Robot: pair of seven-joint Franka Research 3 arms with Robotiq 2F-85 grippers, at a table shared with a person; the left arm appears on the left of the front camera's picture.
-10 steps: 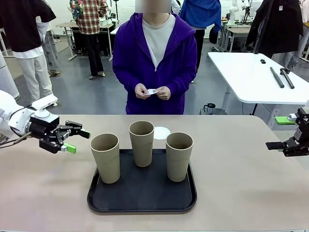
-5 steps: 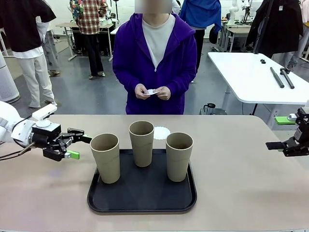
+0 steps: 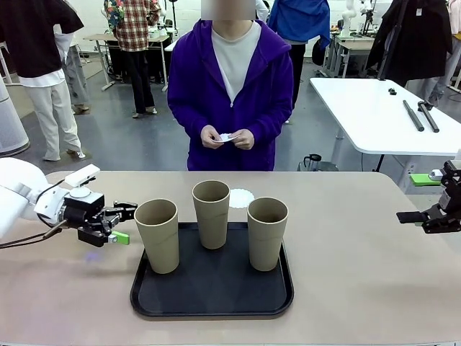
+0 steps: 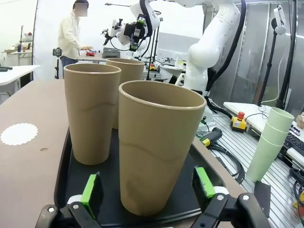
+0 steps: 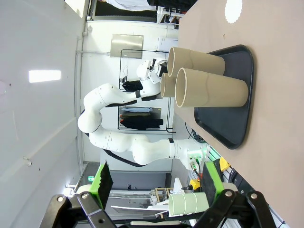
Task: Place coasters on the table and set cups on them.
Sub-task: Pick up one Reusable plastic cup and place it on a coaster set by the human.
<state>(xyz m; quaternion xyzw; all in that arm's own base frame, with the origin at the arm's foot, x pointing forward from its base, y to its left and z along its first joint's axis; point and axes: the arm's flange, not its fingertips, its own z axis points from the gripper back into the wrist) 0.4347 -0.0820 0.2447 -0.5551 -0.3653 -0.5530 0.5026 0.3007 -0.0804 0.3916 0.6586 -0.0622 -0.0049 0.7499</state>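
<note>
Three tan cups stand on a black tray (image 3: 216,306): the left cup (image 3: 157,234), the middle cup (image 3: 211,214) and the right cup (image 3: 267,233). My left gripper (image 3: 124,223) is open, its fingertips just short of the left cup's left side. In the left wrist view that cup (image 4: 159,147) stands straight ahead between the green pads (image 4: 90,190), untouched. One white coaster (image 3: 243,197) lies on the table (image 3: 360,274) behind the middle cup. The person's hands hold another coaster (image 3: 230,136). My right gripper (image 3: 421,217) hovers open at the table's right edge.
The person stands at the far side of the table. The right wrist view shows the cups (image 5: 211,90) sideways on the tray (image 5: 242,114), with the coaster (image 5: 233,10) beyond. A white table (image 3: 374,108) with black rods stands at the back right.
My left gripper has moved right and a little lower, closing in on the left cup. The right arm, the cups and the person's hands have stayed put.
</note>
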